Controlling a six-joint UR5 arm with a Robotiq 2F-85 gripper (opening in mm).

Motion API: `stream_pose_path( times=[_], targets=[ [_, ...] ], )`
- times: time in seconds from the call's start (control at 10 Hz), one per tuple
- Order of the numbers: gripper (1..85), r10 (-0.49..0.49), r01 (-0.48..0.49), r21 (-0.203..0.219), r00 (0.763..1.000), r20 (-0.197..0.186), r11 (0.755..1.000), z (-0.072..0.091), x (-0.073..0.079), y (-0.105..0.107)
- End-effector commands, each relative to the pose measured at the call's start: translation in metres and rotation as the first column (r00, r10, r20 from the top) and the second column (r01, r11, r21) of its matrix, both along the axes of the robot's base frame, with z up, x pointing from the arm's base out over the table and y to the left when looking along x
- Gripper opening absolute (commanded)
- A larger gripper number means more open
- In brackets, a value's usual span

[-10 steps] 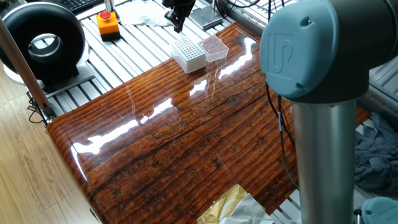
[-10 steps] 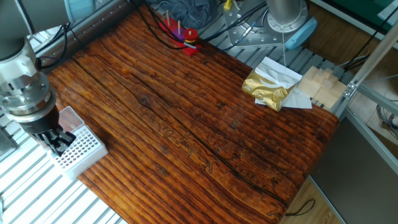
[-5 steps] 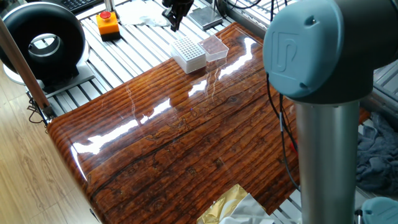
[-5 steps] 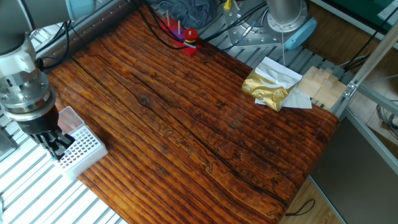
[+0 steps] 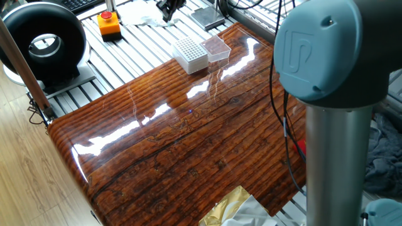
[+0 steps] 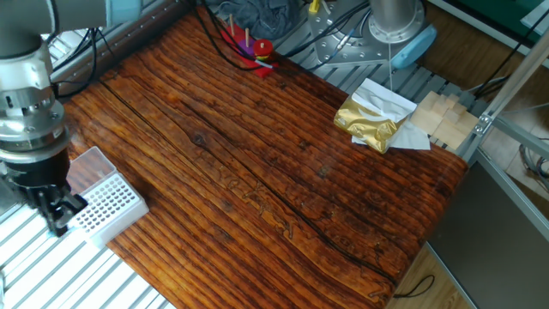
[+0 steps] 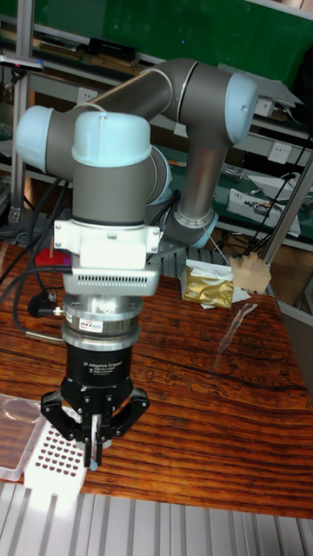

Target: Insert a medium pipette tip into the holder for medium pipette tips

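The holder for medium pipette tips (image 5: pixel 190 54) (image 6: pixel 107 205) (image 7: pixel 50 460) is a white block with a grid of holes, at the wooden table's corner. My gripper (image 5: pixel 167 7) (image 6: pixel 57 216) (image 7: pixel 94 445) hangs beside the holder, over the metal slats just off its outer edge. In the tall fixed view its fingers are pressed together on the medium pipette tip (image 7: pixel 91 465), a slim pale sliver that points down below the fingertips. The tip is too small to see in the other two views.
A clear plastic box (image 5: pixel 217 48) (image 6: pixel 86 163) touches the holder. An orange button box (image 5: pixel 108 24) and a black ring-shaped device (image 5: pixel 43 41) stand on the slats. A gold foil packet (image 6: pixel 367 122) and wooden blocks (image 6: pixel 442 120) lie at the far table end. The arm's column (image 5: pixel 333 144) fills one foreground.
My gripper has moved sideways off the holder's top, out past its outer edge over the metal slats, still shut. The holder and the box have not moved.
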State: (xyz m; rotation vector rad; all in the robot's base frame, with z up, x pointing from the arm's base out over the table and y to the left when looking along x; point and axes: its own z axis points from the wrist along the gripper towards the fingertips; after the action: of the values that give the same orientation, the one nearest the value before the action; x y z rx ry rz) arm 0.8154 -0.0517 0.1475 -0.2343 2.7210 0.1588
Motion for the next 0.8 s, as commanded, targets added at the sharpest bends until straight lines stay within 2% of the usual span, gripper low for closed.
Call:
stream_pose_path(
  times=[0.0, 0.2, 0.4, 0.5, 0.6, 0.7],
  targets=[
    [1.0, 0.013, -0.012, -0.006, 0.994, 0.105, 1.0, 0.016, 0.021, -0.004],
    [1.0, 0.041, -0.038, -0.024, 0.984, 0.171, 0.999, 0.022, 0.035, -0.007],
    [1.0, 0.03, -0.026, -0.024, 0.987, 0.156, 0.999, 0.019, 0.032, -0.01],
    [1.0, 0.026, -0.025, -0.009, 0.989, 0.148, 1.0, 0.015, 0.028, -0.01],
    [1.0, 0.01, -0.011, 0.01, 0.993, 0.12, 1.0, 0.007, 0.014, -0.011],
    [1.0, -0.002, 0.002, -0.005, 0.995, 0.101, 1.0, 0.003, 0.006, -0.017]
  ],
)
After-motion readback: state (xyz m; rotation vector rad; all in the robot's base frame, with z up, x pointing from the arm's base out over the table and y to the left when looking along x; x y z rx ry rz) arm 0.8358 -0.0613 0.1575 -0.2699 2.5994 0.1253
